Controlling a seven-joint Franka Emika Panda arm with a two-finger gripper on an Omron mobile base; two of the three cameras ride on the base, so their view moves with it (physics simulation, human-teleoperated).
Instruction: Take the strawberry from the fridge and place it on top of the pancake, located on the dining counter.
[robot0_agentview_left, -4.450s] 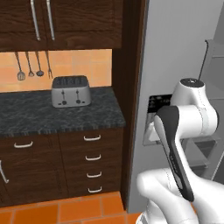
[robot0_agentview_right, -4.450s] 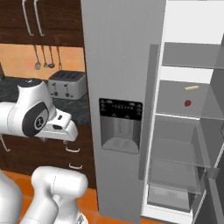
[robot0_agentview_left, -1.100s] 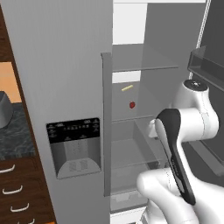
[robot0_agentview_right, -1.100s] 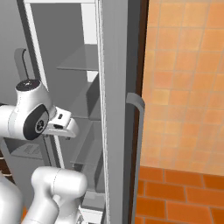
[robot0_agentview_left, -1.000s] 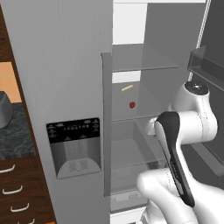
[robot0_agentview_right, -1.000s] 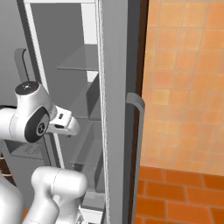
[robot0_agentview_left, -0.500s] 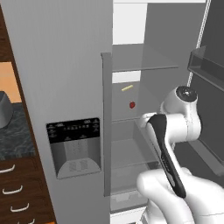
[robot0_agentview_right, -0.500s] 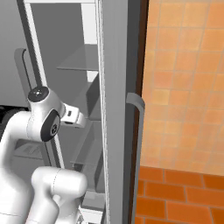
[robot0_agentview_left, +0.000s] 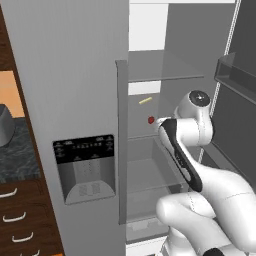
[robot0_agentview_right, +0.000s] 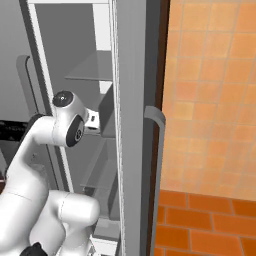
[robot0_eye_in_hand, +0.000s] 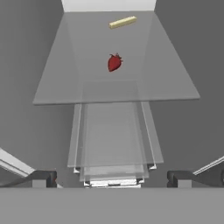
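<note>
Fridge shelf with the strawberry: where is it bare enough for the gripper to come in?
The shelf is bare in front of and on both sides of the strawberry. Only the yellow stick lies behind it, near the back wall.

The fridge has a smooth, matt grey skin like brushed metal, with a glossy black plastic dispenser panel set in its left door. Inside the fridge, the shelf looks like clear, smooth glass, faintly reflective. On that shelf the strawberry is glossy red, and behind it the yellow stick is matt and pale. Left of the fridge, the cabinet drawers are dark wood with shiny metal pulls, under a speckled stone counter.
</note>
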